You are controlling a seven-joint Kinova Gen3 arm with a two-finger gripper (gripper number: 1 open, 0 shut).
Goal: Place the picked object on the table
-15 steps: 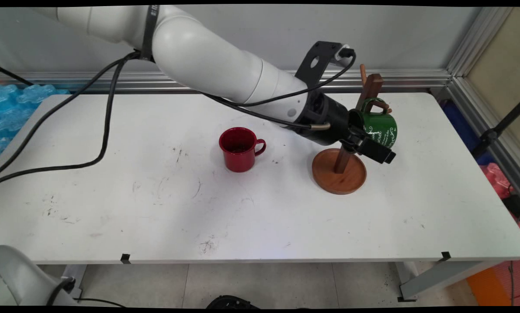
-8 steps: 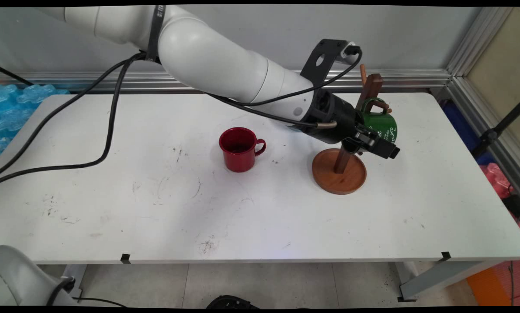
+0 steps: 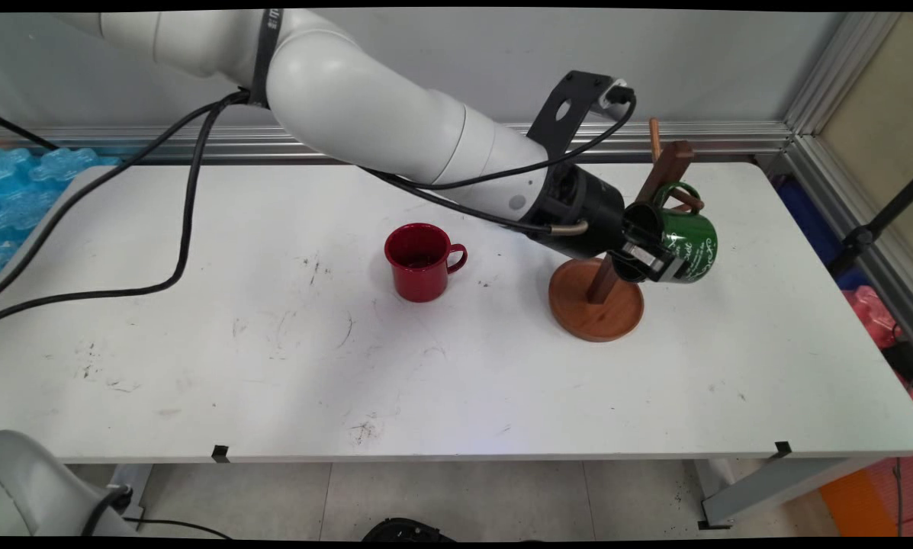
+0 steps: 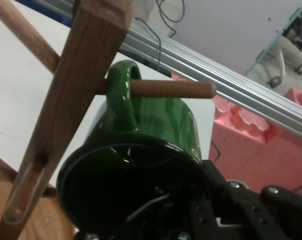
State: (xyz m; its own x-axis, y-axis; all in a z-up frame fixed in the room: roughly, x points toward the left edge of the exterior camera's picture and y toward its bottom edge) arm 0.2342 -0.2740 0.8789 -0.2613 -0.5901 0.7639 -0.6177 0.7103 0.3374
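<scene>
White table (image 3: 197, 366) runs wide under you, and the arm (image 3: 364, 99) reaches across it to the wooden mug stand (image 3: 596, 305) at the right, whose post (image 3: 673, 164) leans away to the right in the main view. Well apart to the left sits the red mug (image 3: 419, 263), upright and untouched. Your gripper (image 3: 650, 263) looks clamped on the rim of the green mug (image 3: 692, 248), one finger inside the mouth and one on the outer wall. The mug lies on its side against the post, its handle (image 4: 122, 95) threaded over a peg (image 4: 170, 89). By my judgement, any sideways pull drags the whole stand, so move only along the peg's line, slowly, and keep the grip firm
</scene>
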